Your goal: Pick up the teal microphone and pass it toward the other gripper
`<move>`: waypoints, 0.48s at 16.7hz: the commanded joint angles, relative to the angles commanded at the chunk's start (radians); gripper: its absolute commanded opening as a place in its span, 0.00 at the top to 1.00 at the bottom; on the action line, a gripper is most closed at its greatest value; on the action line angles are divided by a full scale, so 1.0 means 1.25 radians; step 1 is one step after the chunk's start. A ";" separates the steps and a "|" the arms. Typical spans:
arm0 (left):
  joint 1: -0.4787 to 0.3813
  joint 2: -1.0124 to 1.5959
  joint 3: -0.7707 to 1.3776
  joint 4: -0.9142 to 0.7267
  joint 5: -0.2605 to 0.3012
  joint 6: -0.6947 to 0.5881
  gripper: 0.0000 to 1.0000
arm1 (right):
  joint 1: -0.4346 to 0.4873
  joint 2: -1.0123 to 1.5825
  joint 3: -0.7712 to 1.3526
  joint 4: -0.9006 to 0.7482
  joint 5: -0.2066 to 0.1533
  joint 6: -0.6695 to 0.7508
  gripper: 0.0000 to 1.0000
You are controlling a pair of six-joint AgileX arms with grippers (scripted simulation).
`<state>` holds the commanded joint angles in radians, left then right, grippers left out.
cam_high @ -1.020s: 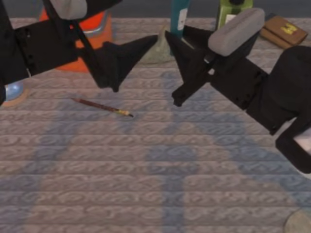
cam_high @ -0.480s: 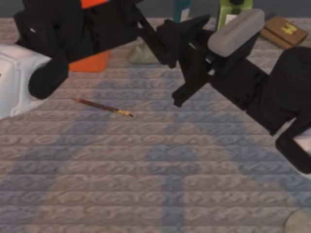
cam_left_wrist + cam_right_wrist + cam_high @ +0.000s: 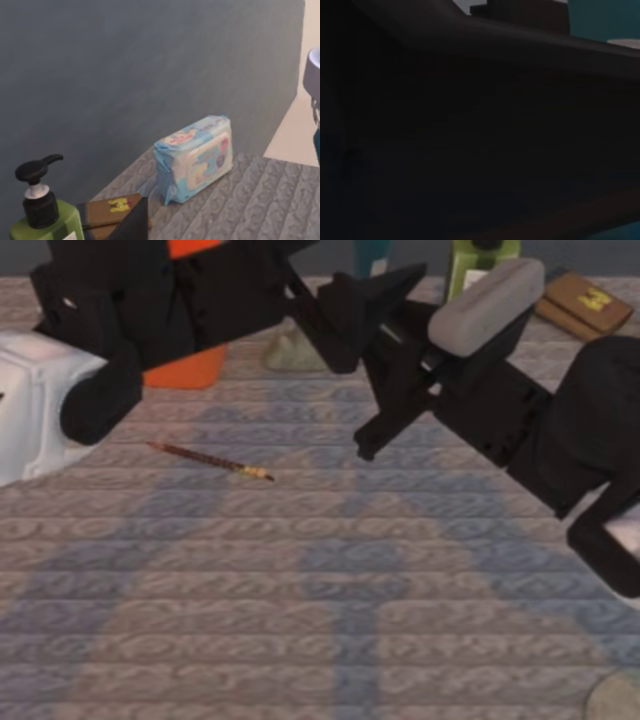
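The teal microphone (image 3: 370, 254) is held upright high at the table's back middle; only part of its handle shows above the arms. My right gripper (image 3: 385, 360) reaches in from the right and is shut on it. My left gripper (image 3: 380, 305) has come across from the left and stands open right against the microphone, overlapping the right gripper. In the left wrist view the microphone's white head (image 3: 312, 75) shows at the frame's edge. One black left fingertip (image 3: 135, 220) stands apart from it. The right wrist view is dark.
A brown-red pencil (image 3: 210, 460) lies left of centre. Along the back stand an orange object (image 3: 185, 365), a grey-green lump (image 3: 290, 350), a green pump bottle (image 3: 480, 260) and a brown book (image 3: 585, 300). A blue wipes pack (image 3: 195, 157) lies farther back.
My left arm swung right and back, bringing its gripper up to the microphone; over the last half second it only edged closer. The right arm and microphone stayed still.
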<state>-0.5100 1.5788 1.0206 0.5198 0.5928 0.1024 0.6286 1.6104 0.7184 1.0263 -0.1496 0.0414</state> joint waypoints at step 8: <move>0.000 0.000 0.000 0.000 0.000 0.000 0.98 | 0.000 0.000 0.000 0.000 0.000 0.000 1.00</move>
<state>-0.5100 1.5788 1.0206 0.5198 0.5928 0.1024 0.6286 1.6104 0.7184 1.0263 -0.1496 0.0414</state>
